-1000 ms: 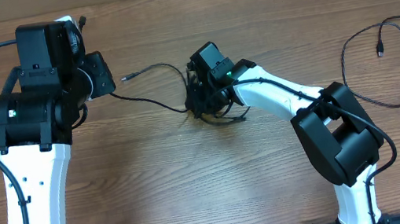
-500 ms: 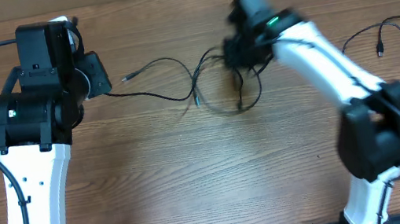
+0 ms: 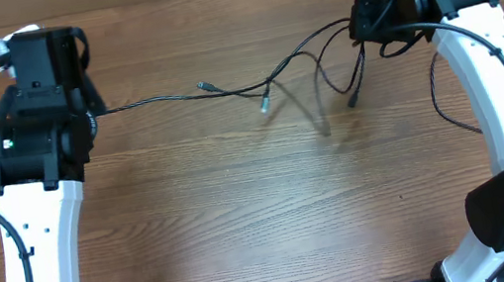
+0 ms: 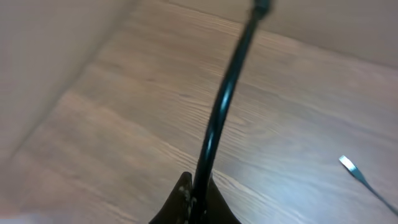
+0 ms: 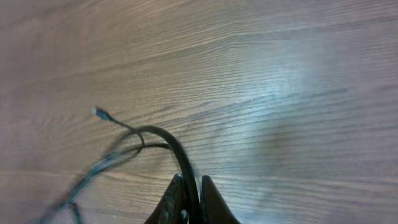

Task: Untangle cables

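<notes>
Thin black cables (image 3: 292, 60) stretch across the far part of the table, pulled between my two grippers. My left gripper (image 3: 88, 113) is shut on one cable (image 4: 217, 118) at the far left; its jaws pinch the cord at the bottom of the left wrist view. My right gripper (image 3: 365, 26) is shut on a cable (image 5: 171, 146) at the far right, held above the table, with loops and plug ends (image 3: 265, 105) dangling below it. A loose plug (image 4: 348, 166) shows in the left wrist view. Another plug end (image 5: 99, 113) shows in the right wrist view.
A separate thin black cable (image 3: 446, 102) lies looped on the table at the far right, partly behind the right arm. The table (image 3: 244, 222) is bare wood. The thicker arm cables run along the white arms.
My right gripper has lifted the tangle from the table's middle and carried it far right and back. My left gripper has pulled left. The tangle has opened into a long stretched line.
</notes>
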Controlling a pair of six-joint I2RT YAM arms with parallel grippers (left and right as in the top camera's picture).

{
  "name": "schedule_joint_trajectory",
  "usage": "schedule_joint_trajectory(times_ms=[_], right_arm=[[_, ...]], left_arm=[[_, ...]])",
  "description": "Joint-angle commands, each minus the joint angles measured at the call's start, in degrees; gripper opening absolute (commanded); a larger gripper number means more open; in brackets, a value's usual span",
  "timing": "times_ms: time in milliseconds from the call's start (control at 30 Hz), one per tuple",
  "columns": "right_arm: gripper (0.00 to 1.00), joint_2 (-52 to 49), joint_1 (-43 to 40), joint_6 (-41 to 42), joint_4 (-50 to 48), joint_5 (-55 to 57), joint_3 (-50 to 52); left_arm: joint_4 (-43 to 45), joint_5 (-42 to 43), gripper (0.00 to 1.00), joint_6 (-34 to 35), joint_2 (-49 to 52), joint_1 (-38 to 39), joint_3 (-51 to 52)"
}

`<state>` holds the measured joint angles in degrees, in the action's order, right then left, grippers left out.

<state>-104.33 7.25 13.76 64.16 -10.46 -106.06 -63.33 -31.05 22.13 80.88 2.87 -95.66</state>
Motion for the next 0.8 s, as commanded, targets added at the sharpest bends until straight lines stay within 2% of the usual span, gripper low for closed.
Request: schedule_joint_trajectory(times_ms=[0,133,200,267,333,467,533,567,700,767], right_arm=[[0.08,0.0,0.57,-3.13,-0.33,2.4,-0.09],[0.23,0.0,0.57,-1.77,-0.85,1.57,-0.09],[0.23,0.0,0.83,-5.86,-0.68,-3.87,-0.09],[0.23,0.0,1.27,-10.01,-0.22,-7.91,-0.09],[0.24,0.0,1.44,-9.99,0.11,-6.71,-0.09],[0.41,0.0,1.38,-9.49,1.05,-3.56,-0.09],[0.42,0.0,1.38,-9.49,1.73,-1.95,-0.09],[0.45,0.0,1.38,-9.51,2.23,-1.33,-0.09],[0.54,0.0,1.38,-9.53,3.69,-0.22,-0.09],[0.54,0.0,1.38,-9.53,3.98,-0.07,-0.09]], left_arm=[[-1.16,-9.42,0.04,8.7,-0.87,-2.01,-0.87],[-2.25,-9.97,0.04,13.64,-0.85,-3.85,-0.87],[-1.92,-7.78,0.04,16.11,-0.85,-4.44,-0.87],[-1.03,-4.24,0.04,15.61,-0.85,-4.46,-0.87],[-0.28,-0.11,0.04,15.52,-0.74,-4.39,-0.87],[0.9,10.86,0.05,11.82,-0.15,-4.35,-0.85],[0.9,15.98,0.09,9.84,0.48,-4.33,-0.85],[0.87,18.49,0.15,8.31,1.03,-4.33,-0.83],[-0.5,24.7,0.6,0.48,4.15,-4.33,-0.83],[-2.19,27.04,0.74,-1.11,5.92,-4.33,-0.83]])
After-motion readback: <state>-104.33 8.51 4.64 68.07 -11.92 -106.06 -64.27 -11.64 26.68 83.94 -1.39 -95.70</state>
